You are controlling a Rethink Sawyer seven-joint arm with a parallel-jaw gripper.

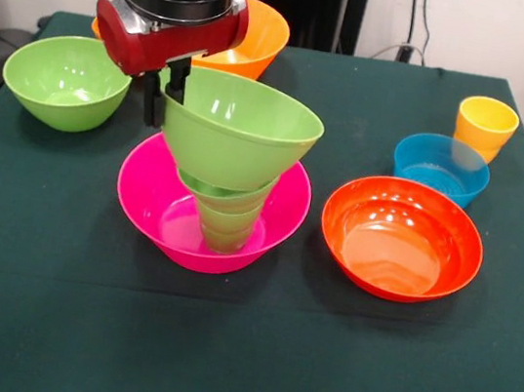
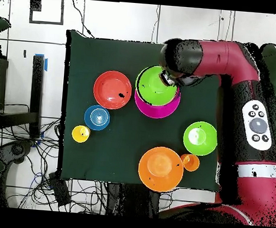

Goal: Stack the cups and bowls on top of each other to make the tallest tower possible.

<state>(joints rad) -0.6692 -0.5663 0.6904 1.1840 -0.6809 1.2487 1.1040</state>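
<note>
The large pink bowl (image 1: 147, 204) stands at the table's middle, also in the overhead view (image 2: 164, 112). In it stands a green cup (image 1: 226, 231). A large light green bowl (image 1: 242, 134) sits tilted on top of these and also shows in the overhead view (image 2: 156, 86). My gripper (image 1: 164, 91) is shut on this bowl's left rim, one finger inside and one outside; from overhead it (image 2: 165, 79) is at the bowl's right rim.
A second light green bowl (image 1: 65, 80) stands at the left and an orange bowl (image 1: 261, 40) behind the arm. A red-orange bowl (image 1: 401, 238), a blue bowl (image 1: 441, 168) and a yellow cup (image 1: 486, 125) stand at the right. An orange cup (image 2: 190, 162) shows from overhead.
</note>
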